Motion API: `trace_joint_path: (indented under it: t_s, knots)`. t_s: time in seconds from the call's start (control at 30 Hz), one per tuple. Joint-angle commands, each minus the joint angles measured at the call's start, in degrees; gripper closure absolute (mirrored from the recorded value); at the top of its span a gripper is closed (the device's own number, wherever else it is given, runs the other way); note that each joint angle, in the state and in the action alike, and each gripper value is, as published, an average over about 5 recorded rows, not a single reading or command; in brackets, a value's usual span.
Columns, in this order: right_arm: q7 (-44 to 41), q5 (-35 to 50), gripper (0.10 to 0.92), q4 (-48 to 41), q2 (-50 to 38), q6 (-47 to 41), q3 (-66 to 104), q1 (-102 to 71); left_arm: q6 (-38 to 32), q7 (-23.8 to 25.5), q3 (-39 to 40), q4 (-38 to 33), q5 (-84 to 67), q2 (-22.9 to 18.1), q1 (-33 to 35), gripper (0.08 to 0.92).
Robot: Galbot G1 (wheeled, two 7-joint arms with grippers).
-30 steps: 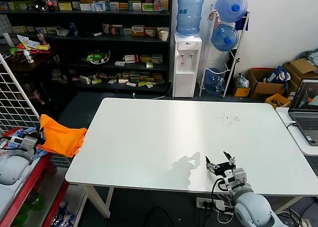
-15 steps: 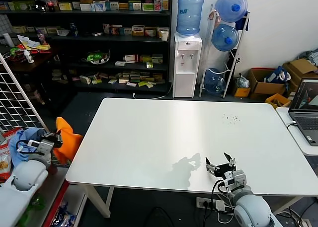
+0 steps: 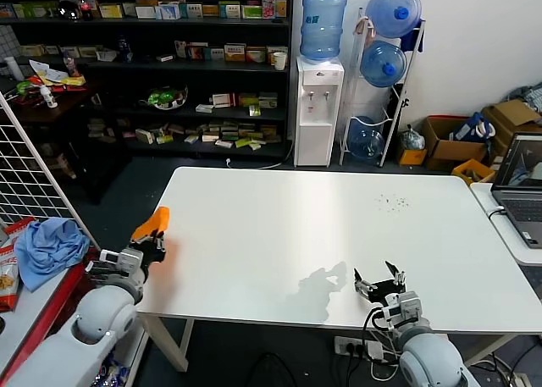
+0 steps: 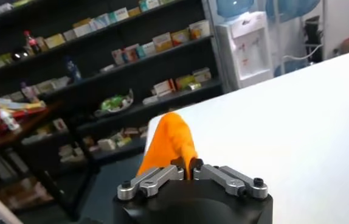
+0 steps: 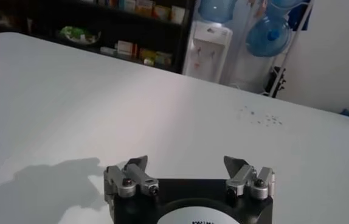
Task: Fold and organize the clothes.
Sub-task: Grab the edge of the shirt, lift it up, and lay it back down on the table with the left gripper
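Observation:
My left gripper (image 3: 150,239) is shut on a bunched part of the bright orange T-shirt (image 3: 152,223) at the white table's (image 3: 313,234) near left corner. Only a small fold of the shirt shows above the gripper in the head view. In the left wrist view the orange cloth (image 4: 169,143) rises from between the closed fingers of the left gripper (image 4: 188,165), with the rest hidden below. My right gripper (image 3: 379,279) is open and empty just above the table near its front edge; it also shows in the right wrist view (image 5: 186,167).
A light blue cloth (image 3: 49,245) lies on a red rack at the far left, beside a white wire grid (image 3: 34,179). A laptop (image 3: 521,179) sits on a side table at the right. Shelves and a water dispenser (image 3: 318,107) stand behind the table.
My left gripper has carried the orange T-shirt from beside the red rack rightward to the table's left corner. The light blue cloth is now uncovered. The right arm has barely moved.

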Motion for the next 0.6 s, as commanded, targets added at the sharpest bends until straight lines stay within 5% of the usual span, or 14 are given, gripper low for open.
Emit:
trace_joint_path:
  t_s: [0.03, 0.6]
  knots:
    - [-0.07, -0.98, 0.203, -0.6, 0.43, 0.23, -0.14, 0.13, 1.2, -3.84, 4.59, -4.55, -2.72, -11.52, 0.79, 0.868]
    - [-0.52, -2.56, 0.203, -2.49, 0.28, 2.52, 2.36, 0.0, -8.5, -7.52, 15.14, 10.32, -0.51, -36.18, -4.82, 0.868]
